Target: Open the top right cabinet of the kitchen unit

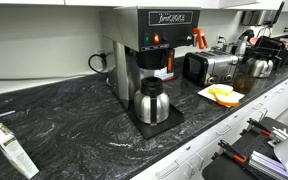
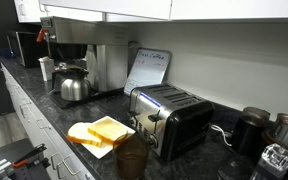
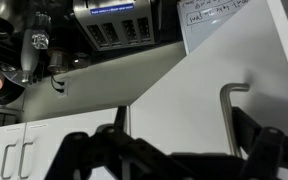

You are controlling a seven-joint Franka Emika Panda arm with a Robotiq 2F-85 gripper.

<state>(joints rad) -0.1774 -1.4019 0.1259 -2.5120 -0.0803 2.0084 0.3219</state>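
In the wrist view a white cabinet door point(image 3: 184, 110) fills the middle, its edge running diagonally, so it looks swung out from the unit. Its metal bar handle point(image 3: 228, 115) stands just inside the right finger of my gripper point(image 3: 182, 150). The dark fingers are spread wide at the bottom of the frame and hold nothing. The kitchen unit's black marbled countertop point(image 1: 74, 115) point(image 2: 44, 100) and pale upper cabinets point(image 2: 134, 8) show in both exterior views. My gripper is out of view in both.
On the countertop stand a coffee maker point(image 1: 149, 50) point(image 2: 84, 65) with a steel carafe point(image 1: 150, 102), a toaster point(image 1: 209, 67) point(image 2: 169, 120) point(image 3: 109, 25), slices of bread point(image 2: 102, 132) and kettles point(image 1: 259, 66). White drawer fronts point(image 2: 29, 115) run below.
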